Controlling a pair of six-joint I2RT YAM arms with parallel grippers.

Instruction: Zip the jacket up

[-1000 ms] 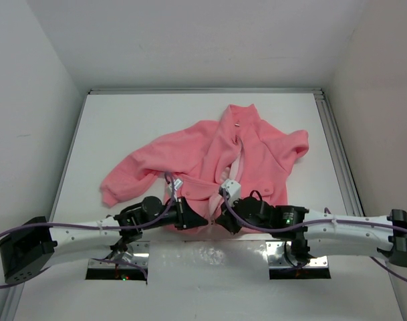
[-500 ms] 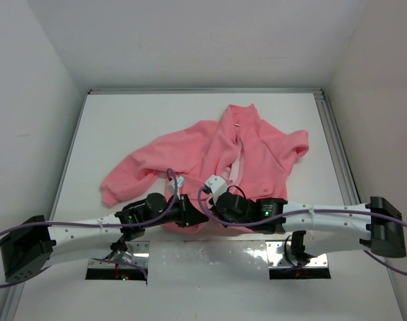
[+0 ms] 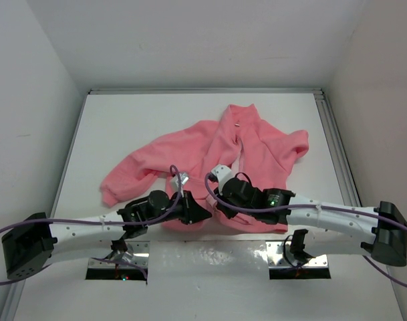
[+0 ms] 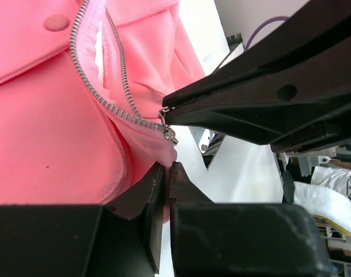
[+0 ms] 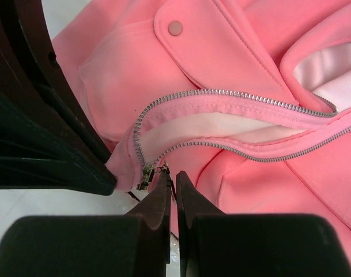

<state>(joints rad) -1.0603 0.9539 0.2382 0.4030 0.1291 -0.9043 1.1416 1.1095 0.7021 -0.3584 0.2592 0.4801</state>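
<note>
Pink jacket (image 3: 256, 144) on white table (image 3: 123, 127)

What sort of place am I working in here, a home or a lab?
Probably a lab test cell: a white table boxed in by plain white walls, with one jacket laid out.

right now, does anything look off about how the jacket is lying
Yes. The jacket lies askew and rumpled, front open. At its lower end, the zipper has its two rows of teeth bowing apart in a loop above the slider instead of running straight.

Matt pink fleece jacket (image 3: 263, 144), shiny metal zipper (image 5: 233, 92).
</note>
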